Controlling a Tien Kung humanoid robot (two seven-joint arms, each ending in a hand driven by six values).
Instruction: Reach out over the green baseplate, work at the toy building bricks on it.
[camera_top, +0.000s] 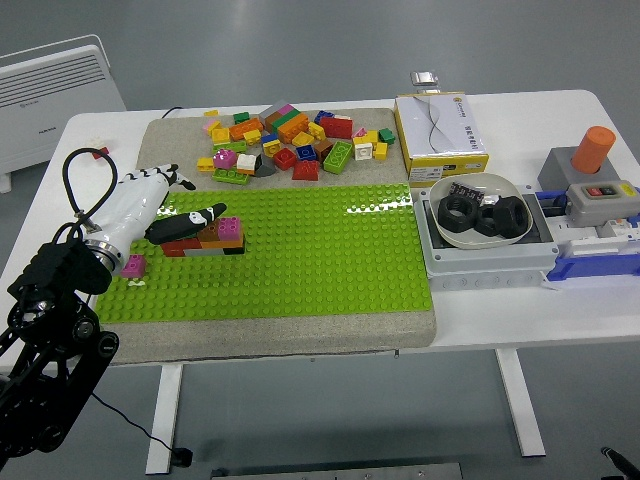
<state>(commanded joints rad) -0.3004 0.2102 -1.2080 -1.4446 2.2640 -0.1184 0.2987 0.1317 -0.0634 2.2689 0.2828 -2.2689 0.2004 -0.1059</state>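
The green baseplate (320, 260) lies on a grey mat in the middle of the table. A short brick stack (222, 236) stands at its left, pink and brown on top, red, grey and black below. My left hand (197, 203) reaches in from the left over that stack. One black finger (188, 222) lies across the stack's left end and hides the dark green brick there. The other fingers (172, 177) are spread toward the far edge and hold nothing. A small magenta brick (133, 265) sits on the plate beside my wrist. Only the tip of the right hand is in view, at the bottom right corner.
A pile of several loose coloured bricks (290, 140) lies on the mat behind the plate. At the right stand a yellow box (440, 125), a bowl of black nuts (478, 212) in a grey tray, and an orange cylinder (597, 150). A white heater (55, 85) stands beyond the table's left.
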